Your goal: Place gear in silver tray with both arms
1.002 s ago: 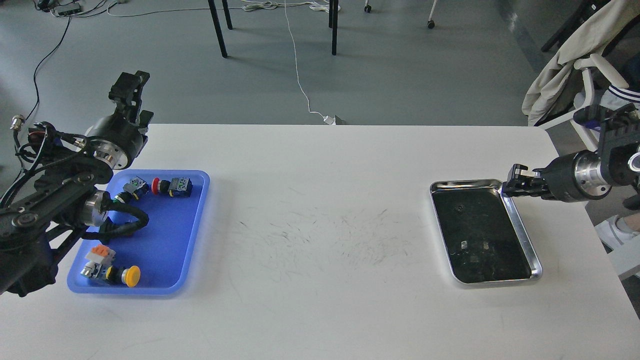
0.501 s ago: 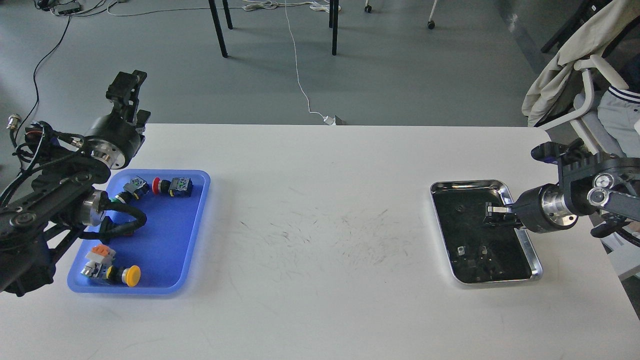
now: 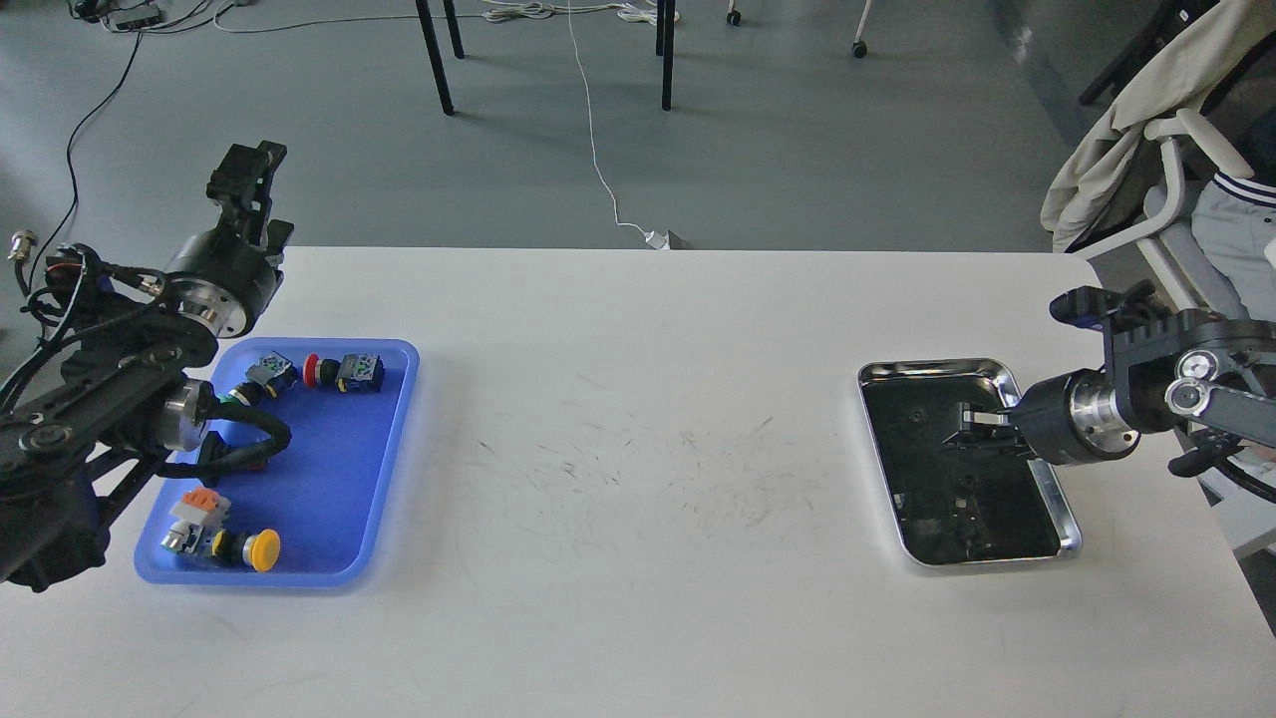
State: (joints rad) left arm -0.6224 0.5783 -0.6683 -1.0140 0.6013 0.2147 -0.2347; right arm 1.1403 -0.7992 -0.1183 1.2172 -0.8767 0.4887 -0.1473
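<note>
- Black and small in the head view, the right gripper reaches in over the silver tray from its right rim, its tip above the upper middle of the dark bottom; whether its 2 fingers are apart or together, and whether they carry anything, I cannot tell.
- Mirror-dark steel confuses things here: specks and reflections dot the tray floor, and none can be read as a part for certain.
- If a part is held, the sound way is to lower the tip close to the bottom before parting the fingers, well inside the raised rim, so the part neither bounces nor rolls out.
- Keep the wrist clear of the right rim on the way out; I judge that a knock there could slide the light tray across the white table.
- The left gripper is raised off the table's far left corner, pointing away; its fingers cannot be told apart either.
- Below that arm sits the blue tray, well apart from the steel one, holding the gear: a red-capped switch, a yellow push button, an orange-topped block and a few more.
- So most of the transfer looks undone.
</note>
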